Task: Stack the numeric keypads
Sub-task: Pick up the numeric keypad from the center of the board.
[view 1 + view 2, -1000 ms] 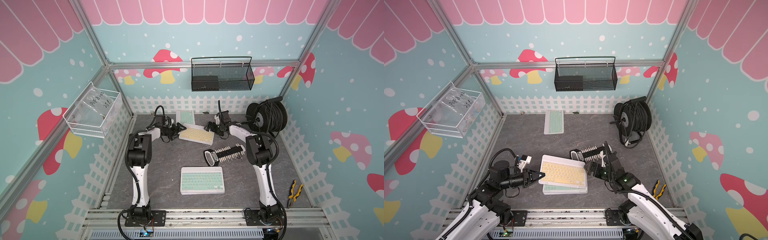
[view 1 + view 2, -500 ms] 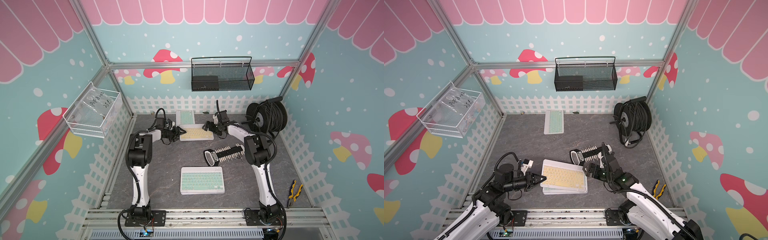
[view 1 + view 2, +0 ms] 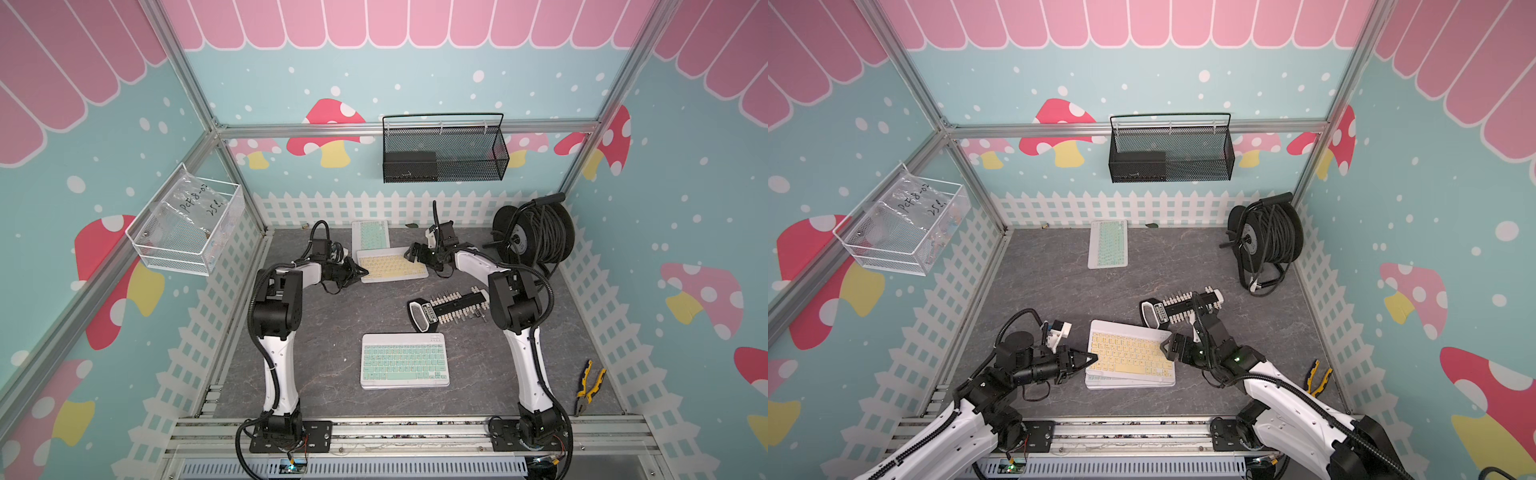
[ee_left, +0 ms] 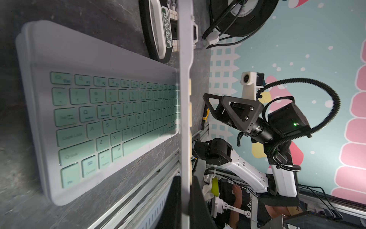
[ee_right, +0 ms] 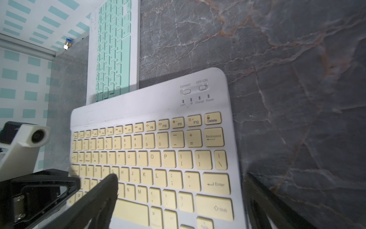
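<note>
Left wrist view: left pincer point(image 4: 185, 184) clamped short end of slim white yellow-keyed keypad point(image 4: 185, 99); long axis ran toward right pincer point(image 3: 1170, 348), gaping, empty.

On the yellow-keyed keypad point(image 5: 150, 158), at its own 1 o'clock corner: "Connect", "OFF/ON", "Charge", "Power" — keys "Delete", "Enter". The mint-keyed keypad point(image 4: 103, 119) — "Caps Lock", "Fn". The bag point(image 3: 195, 208) at 10 o'clock has handwriting, roughly "8-02".

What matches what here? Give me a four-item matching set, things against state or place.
Things:
1. left gripper
2. right gripper
3. cable reel
4. pliers

State or place:
a. open
b. far right corner of the table
c. shut on the edge of the yellow keypad
d. near right edge of the table

Pairs: 1-c, 2-a, 3-b, 4-d
</note>
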`<state>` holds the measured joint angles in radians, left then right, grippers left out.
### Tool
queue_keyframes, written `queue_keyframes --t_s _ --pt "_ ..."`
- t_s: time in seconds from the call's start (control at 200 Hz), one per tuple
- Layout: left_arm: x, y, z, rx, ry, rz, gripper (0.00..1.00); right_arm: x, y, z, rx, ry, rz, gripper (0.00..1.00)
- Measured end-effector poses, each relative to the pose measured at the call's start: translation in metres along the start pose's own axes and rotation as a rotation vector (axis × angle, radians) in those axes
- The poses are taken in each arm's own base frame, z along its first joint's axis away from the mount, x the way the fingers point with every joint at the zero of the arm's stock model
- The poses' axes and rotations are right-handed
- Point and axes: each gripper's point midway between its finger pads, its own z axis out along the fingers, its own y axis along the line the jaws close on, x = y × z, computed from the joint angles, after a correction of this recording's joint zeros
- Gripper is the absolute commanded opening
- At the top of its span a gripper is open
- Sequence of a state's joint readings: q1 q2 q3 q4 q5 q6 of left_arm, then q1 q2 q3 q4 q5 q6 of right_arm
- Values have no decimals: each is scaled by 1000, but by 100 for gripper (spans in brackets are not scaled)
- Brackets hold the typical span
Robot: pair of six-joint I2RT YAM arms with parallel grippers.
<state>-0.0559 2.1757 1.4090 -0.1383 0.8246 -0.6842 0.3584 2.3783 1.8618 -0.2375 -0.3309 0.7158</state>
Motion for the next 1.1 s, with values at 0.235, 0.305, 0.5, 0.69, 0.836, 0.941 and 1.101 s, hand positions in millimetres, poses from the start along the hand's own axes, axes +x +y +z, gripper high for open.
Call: queue_keyframes --t_s 0.235,0.305,0.5,0.69,0.836,0.941,1.101 --pt "-9 -49 -20 109 -60 47 0 9 3 -7 -7 19 12 100" --pt "-9 -57 -24 128 -66 50 0 13 5 -11 -10 29 19 99" --pt "0 -76 -40 158 -71 64 0 4 23 -53 -39 -16 23 100" --pt "19 -101 -65 189 -63 94 0 -26 58 -126 -99 -163 8 100" --pt "40 -123 -90 214 -61 145 0 -18 65 -167 -123 -231 25 100" --pt "62 -132 -107 224 -46 179 0 2 58 -183 -113 -235 52 99" --pt "103 -128 -123 237 7 185 0 33 45 -199 -71 -217 80 99"
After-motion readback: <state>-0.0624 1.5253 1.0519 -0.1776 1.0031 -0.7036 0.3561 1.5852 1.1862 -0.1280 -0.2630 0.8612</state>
